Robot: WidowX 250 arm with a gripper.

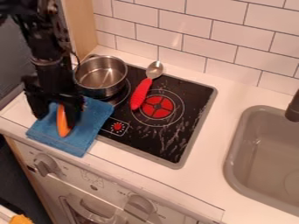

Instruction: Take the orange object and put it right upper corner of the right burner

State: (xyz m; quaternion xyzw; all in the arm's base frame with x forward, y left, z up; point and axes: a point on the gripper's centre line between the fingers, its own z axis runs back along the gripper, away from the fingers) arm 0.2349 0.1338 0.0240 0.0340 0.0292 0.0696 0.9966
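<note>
This is a toy kitchen. Just right of the gripper (57, 114) lies a black stovetop (196, 98) bearing 1 metal pot (100, 76) and 1 red-handled spoon (140, 93). Well right of the gripper is 1 sink (262, 153) with a dark faucet (293, 107) at its edge. Beyond the gripper, white tiles (225, 39) cover the wall; in front and below, a white oven front (90, 175) has 2 gray knobs (44, 165).

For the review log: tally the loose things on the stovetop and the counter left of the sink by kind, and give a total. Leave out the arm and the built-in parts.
Metal pot: 1
Red-handled spoon: 1
Blue cloth: 1
Elongated orange object: 1
Total: 4
</note>
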